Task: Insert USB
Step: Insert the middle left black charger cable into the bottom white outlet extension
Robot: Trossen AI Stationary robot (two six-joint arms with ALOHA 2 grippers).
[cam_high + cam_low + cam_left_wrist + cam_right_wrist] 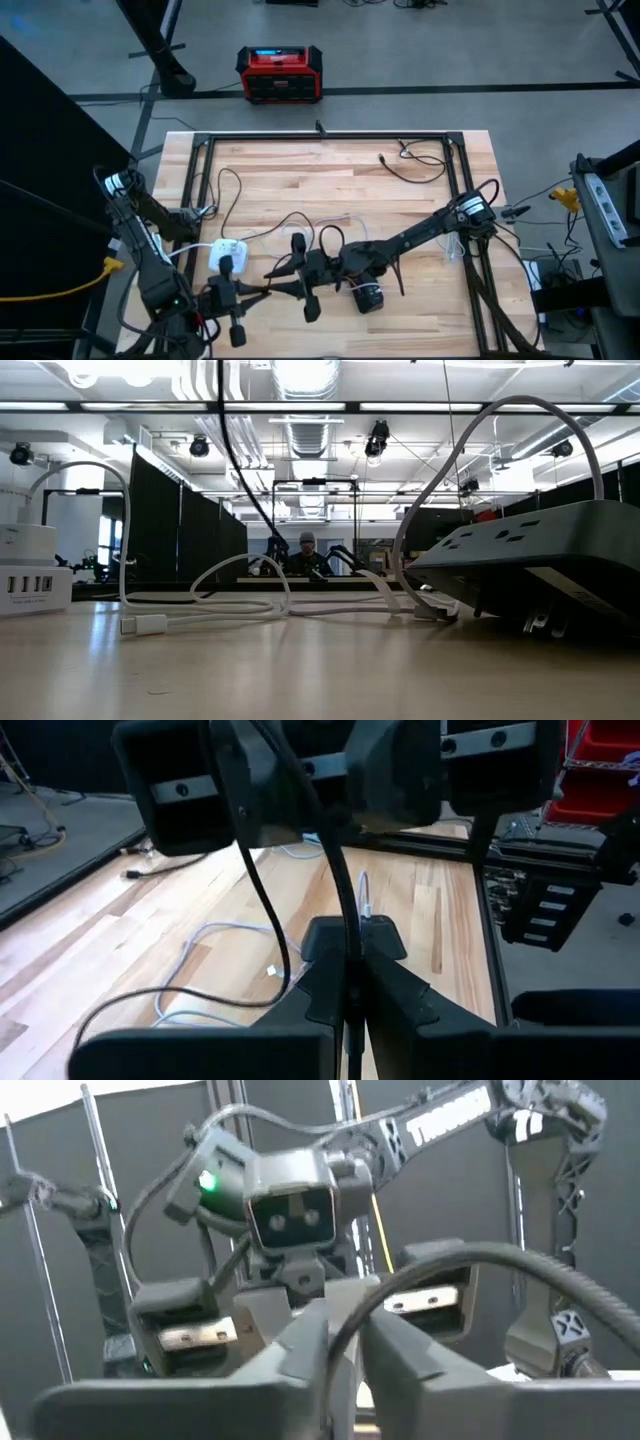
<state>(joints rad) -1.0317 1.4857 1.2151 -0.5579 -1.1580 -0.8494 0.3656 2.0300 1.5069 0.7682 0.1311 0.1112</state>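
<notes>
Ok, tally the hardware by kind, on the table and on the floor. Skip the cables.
Robot arms: 2 (left arm, right arm)
White USB charger: 1
Black power strip: 1
Red box on the floor: 1
Total: 5

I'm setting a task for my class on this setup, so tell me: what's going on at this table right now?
Two robot arms meet near the front of the wooden table. The left gripper is shut on a thin black cable. The right gripper faces it, its fingers close around the same cable. A white charging block sits beside the left arm, with white cables looped across the table. From these pictures a white cable already looks plugged into the block.
</notes>
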